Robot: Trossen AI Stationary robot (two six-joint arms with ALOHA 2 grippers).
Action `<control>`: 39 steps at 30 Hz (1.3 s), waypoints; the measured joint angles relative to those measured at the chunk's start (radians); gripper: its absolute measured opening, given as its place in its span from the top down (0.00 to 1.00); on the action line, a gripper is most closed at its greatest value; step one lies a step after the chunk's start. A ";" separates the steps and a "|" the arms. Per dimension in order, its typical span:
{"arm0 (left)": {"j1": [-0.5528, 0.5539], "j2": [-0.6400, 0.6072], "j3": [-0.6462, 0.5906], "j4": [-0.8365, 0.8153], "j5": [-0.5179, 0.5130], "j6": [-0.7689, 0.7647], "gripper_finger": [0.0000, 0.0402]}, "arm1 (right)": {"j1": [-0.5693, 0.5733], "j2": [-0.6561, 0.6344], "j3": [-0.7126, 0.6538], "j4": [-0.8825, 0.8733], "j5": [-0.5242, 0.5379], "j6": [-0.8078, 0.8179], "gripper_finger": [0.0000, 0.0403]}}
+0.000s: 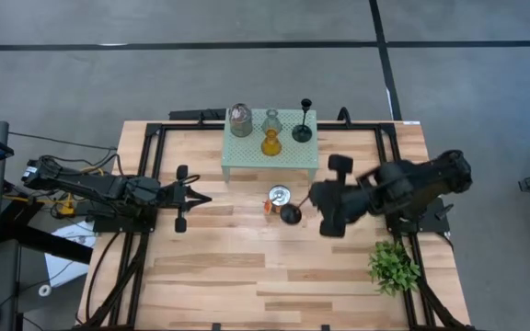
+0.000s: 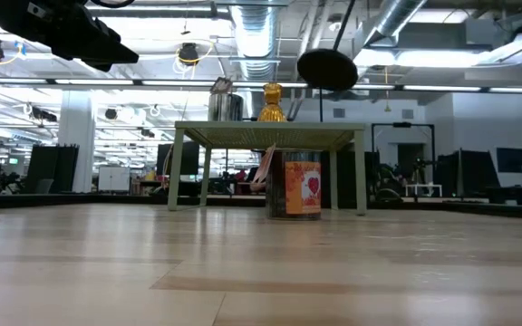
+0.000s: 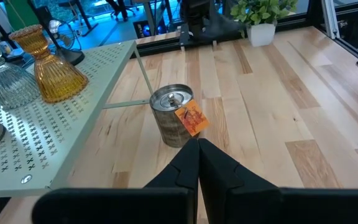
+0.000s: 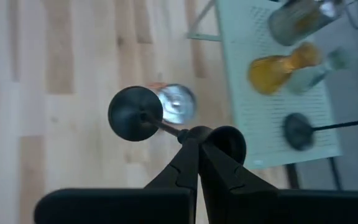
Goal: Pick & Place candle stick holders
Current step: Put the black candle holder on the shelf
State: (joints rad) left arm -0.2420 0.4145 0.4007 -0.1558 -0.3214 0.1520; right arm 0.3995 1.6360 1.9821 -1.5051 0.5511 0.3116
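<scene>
My right gripper [image 4: 196, 140] is shut on the short black candle stick holder [image 1: 290, 214], held in the air above the orange-and-silver tin [image 1: 279, 196], which stands on the wood. On the pale green mesh stand [image 1: 270, 147] sit the silvery jar [image 1: 240, 119], the clear glass holder [image 1: 271, 119], the amber glass holder [image 1: 270, 142] and the slim-stemmed black stick [image 1: 302, 131]. My left gripper [image 1: 205, 198] waits shut at the table's left, pointing at the tin [image 3: 174, 115]. My right gripper pinches the short black holder's thin stem [image 4: 178, 132] between its two fingers, close to the cup end [image 4: 230, 144]. The fingers slant down from the table's right and lie across the stem. The holder is tilted, its round base [image 4: 135, 113] sticking out past the fingertips, lifted clear of the table.
A leafy green plant in a white pot [image 1: 394, 265] stands near the right front. Black rails [image 1: 150, 156] frame the tabletop. Bare wood [image 1: 247, 276] lies in front of the stand and tin.
</scene>
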 joint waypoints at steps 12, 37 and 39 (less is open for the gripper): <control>0.000 0.000 0.000 0.000 0.000 0.000 0.98 | -0.270 0.006 0.191 -0.075 -0.002 -0.286 1.00; 0.000 0.000 0.000 0.001 0.000 0.000 0.98 | -0.627 0.157 0.239 -0.063 -0.189 -0.587 1.00; 0.000 0.000 0.000 0.001 0.000 0.000 0.98 | -0.644 0.163 0.241 -0.063 -0.189 -0.604 1.00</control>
State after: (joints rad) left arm -0.2417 0.4141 0.4004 -0.1547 -0.3214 0.1522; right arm -0.2443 1.7989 2.2228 -1.5676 0.3618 -0.2919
